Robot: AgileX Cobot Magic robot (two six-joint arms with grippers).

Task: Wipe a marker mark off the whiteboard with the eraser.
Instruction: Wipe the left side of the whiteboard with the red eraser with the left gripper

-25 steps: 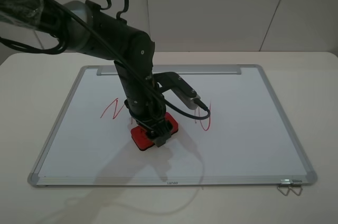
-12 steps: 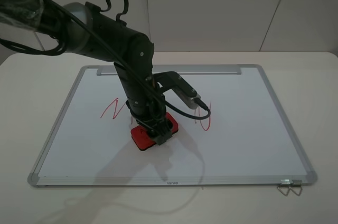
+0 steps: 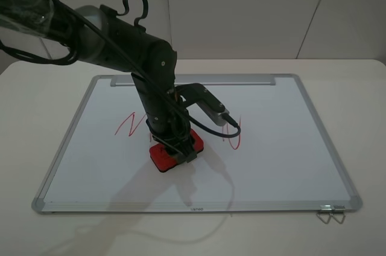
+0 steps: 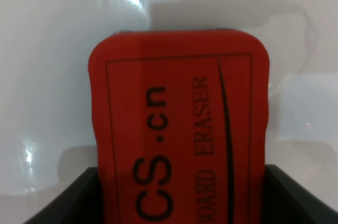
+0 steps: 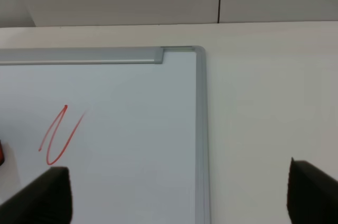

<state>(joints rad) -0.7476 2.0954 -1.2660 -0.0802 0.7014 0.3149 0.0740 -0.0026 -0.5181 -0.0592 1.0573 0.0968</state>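
Observation:
The whiteboard [image 3: 283,165] lies flat on the table. On its left half the red zigzag marker mark [image 3: 128,125] shows, its right end hidden behind my left arm. The red eraser [image 3: 161,156] rests on the board just nearer than that end. My left gripper [image 3: 178,151] points down, shut on the eraser. The left wrist view has the eraser [image 4: 179,108] filling the gap between two dark fingers [image 4: 68,200]. My right gripper [image 5: 179,182] is open and held high, facing toward the board's far right corner; the exterior view does not show it.
A narrower red looped squiggle [image 3: 233,135] sits right of the eraser and appears again in the right wrist view [image 5: 57,138]. The metal tray strip [image 3: 241,80] runs along the far edge. A binder clip [image 3: 330,214] lies at the near right corner.
The left arm has shifted very slightly over the eraser. The eraser stays at about the same spot on the board.

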